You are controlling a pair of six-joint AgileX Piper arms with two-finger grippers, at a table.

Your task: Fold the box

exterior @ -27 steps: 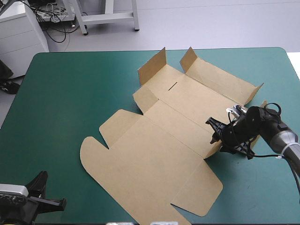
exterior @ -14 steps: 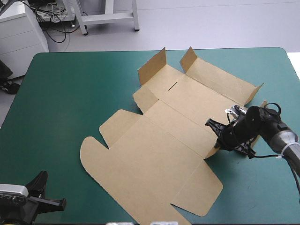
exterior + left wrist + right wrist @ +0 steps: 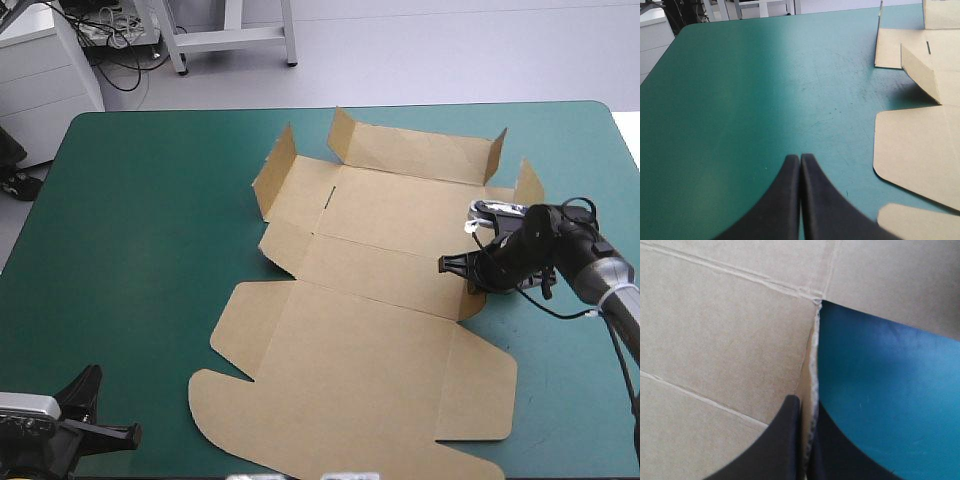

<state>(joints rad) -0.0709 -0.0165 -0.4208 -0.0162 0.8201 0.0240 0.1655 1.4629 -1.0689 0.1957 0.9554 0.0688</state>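
Brown board fills most of my right wrist view, so of the box point(image 3: 725, 330) I see only creased panels and 1 raw cut edge there, its outline cut off all round. That edge runs between the 2 black fingers of the right gripper point(image 3: 802, 402), which are clamped almost together on it, with the teal-green cover point(image 3: 890, 390) bare just beside them. In the high view the pinch itself is hard to make out, masked by the wrist. The sheet lies mostly flat across the table's middle and right, panels along its far side standing up, the gripper at its right edge. My left gripper point(image 3: 800, 159) is pressed closed on nothing, over bare cover by the table's near left corner, with the box off to its side and partly cut off.
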